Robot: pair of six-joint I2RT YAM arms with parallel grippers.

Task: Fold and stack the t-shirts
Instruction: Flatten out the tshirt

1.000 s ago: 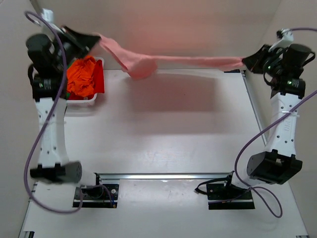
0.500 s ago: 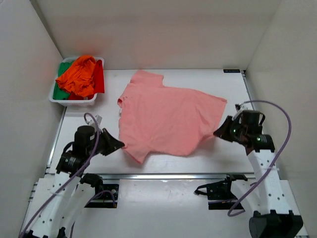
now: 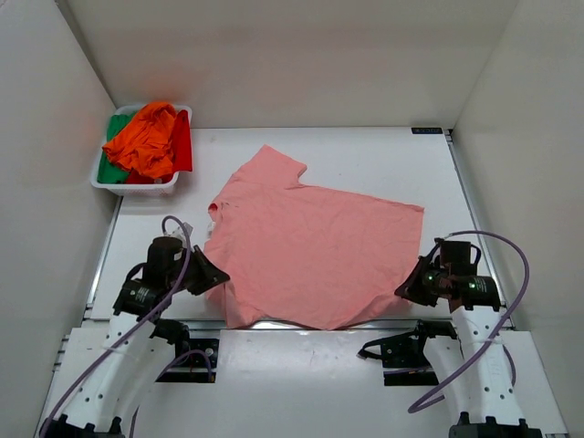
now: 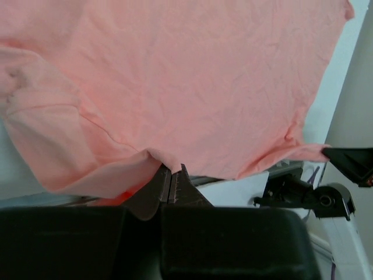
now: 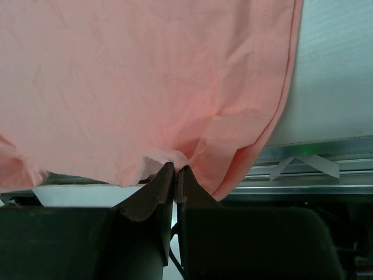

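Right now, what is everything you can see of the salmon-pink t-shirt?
The salmon-pink t-shirt is plain, soft and cotton-looking, with short sleeves and light wrinkles. It lies unfolded, spread nearly flat and a little askew on the table. One sleeve points to the far side, and its near edge reaches the table's front rail. The left gripper and right gripper are each shut on that near edge, one at either end, puckering the fabric.
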